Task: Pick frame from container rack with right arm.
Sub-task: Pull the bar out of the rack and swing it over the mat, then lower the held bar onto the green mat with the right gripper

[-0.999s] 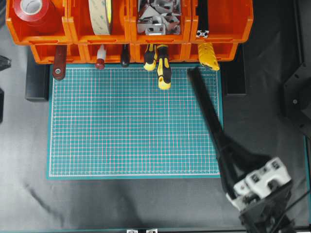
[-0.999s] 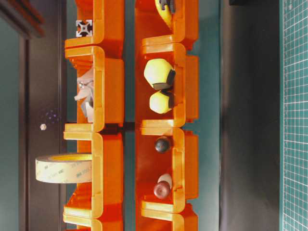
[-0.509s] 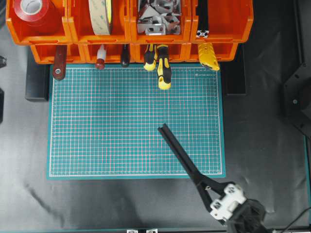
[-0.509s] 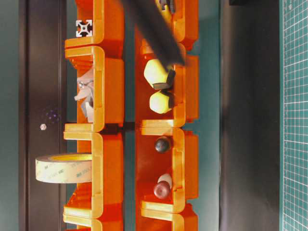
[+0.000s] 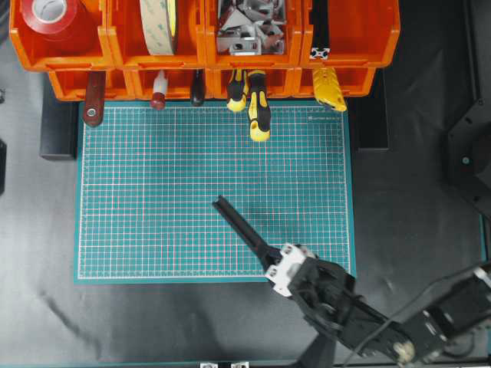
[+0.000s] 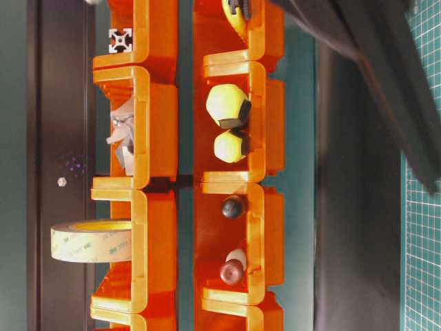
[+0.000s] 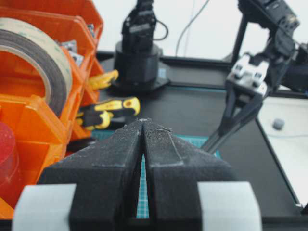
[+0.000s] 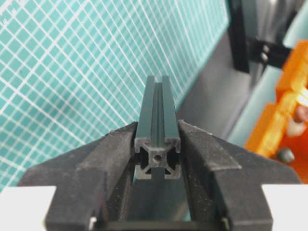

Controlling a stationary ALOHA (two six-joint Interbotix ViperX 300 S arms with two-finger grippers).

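Right pincer [image 8: 158, 159] closed on the frame [image 8: 157, 130] end, above the cutting mat [image 5: 153, 199]; left pincer [image 7: 143, 126] closed, empty. Keep the bar level.

- A green cutting mat [image 5: 153, 192] with a fine white grid lies flat on the table.
- Around it spreads a black cloth [image 5: 192, 322], slightly creased near the front left corner of the mat.
- A black block [image 5: 59, 130] sits beside the mat's far left corner, and a matching one [image 5: 372, 119] stands at the far right.
- From the left wrist view, the far wall [image 7: 211, 24] is plain white and evenly lit.
- In the same view, a pale tabletop [image 7: 284, 139] to the right carries a small grey round knob [image 7: 278, 124].
- Light is soft, with faint shadows on the mat.
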